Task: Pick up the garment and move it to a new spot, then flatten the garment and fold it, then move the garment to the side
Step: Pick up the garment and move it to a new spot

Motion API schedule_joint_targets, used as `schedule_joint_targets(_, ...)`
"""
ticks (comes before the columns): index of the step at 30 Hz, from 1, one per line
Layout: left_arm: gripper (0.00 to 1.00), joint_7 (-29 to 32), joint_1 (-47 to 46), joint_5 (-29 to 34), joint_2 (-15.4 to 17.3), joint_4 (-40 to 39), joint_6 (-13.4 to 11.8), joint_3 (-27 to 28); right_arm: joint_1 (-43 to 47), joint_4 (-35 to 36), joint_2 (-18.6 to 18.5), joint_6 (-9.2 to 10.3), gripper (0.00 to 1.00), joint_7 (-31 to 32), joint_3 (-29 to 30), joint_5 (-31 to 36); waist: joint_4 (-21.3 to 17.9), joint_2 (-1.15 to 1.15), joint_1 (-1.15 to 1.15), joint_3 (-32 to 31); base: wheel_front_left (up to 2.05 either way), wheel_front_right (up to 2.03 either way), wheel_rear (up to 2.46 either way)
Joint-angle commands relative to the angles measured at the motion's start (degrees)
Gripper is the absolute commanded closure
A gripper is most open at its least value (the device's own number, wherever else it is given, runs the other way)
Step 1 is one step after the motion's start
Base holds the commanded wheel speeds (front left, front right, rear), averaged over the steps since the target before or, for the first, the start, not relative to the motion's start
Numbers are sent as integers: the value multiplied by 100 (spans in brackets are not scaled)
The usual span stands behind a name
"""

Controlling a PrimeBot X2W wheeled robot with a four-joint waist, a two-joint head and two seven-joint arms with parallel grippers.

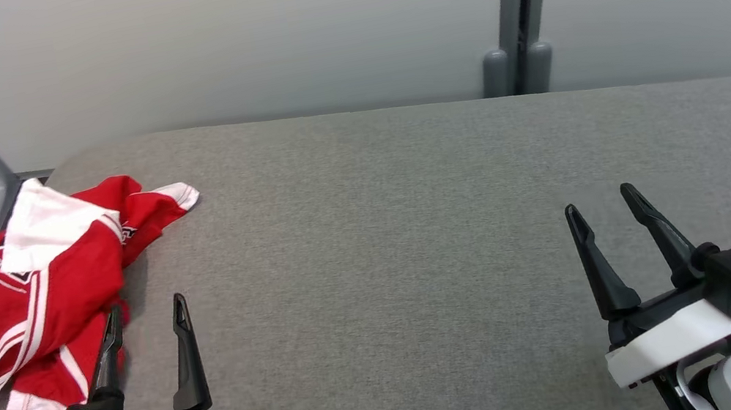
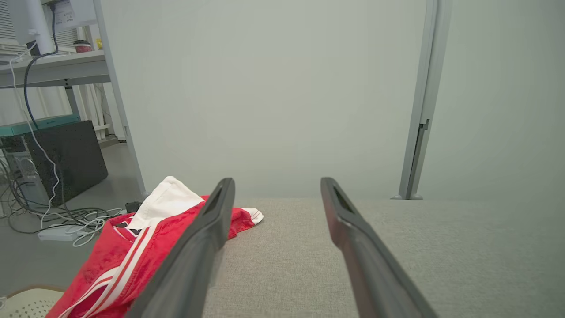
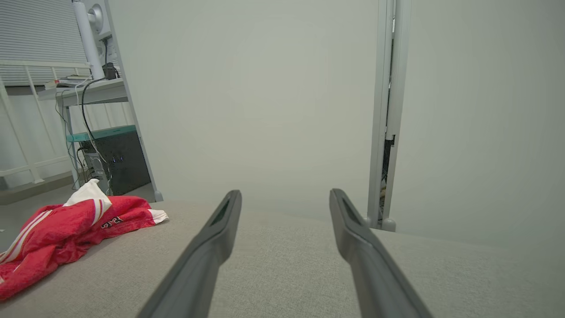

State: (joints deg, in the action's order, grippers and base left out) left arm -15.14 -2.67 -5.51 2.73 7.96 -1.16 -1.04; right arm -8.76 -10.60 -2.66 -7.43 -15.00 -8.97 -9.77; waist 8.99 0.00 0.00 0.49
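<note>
The red garment lies crumpled at the counter's left corner, probably why the left end effector sits just beside it, open and empty like the right end effector.

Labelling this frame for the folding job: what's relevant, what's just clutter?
Job: red-and-white garment, crumpled at the left edge of the grey table; left pincer and right pincer, both open.
Clutter: black computer tower, floor cables, white power strip.

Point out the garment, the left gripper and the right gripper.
garment (image 1: pixel 77 277), head view, on its red middle part.
left gripper (image 1: pixel 146 306), head view, midway between its fingertips.
right gripper (image 1: pixel 597 197), head view, midway between its fingertips.
</note>
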Motion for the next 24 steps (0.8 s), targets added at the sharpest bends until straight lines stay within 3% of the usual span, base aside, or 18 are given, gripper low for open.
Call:
schedule_joint_targets(1, 0, -2, 29, 1, 27, 49, -15, 63, 49, -32, -43, -10, 0, -28, -22, -56, 300, 0, 0, -13, 0, 0, 0)
schedule_joint_targets(12, 0, -2, 87, -64, 28, 194, 54, 197, 89, -92, -42, -10, 0, -28, -330, -268, 1086, 0, 0, -109, 0, 0, 0)
schedule_joint_targets(24, 0, -3, 112, -38, 26, 286, 84, 314, 90, -138, -43, -10, 0, -28, -458, -365, 1517, 0, 0, -153, 0, 0, 0)
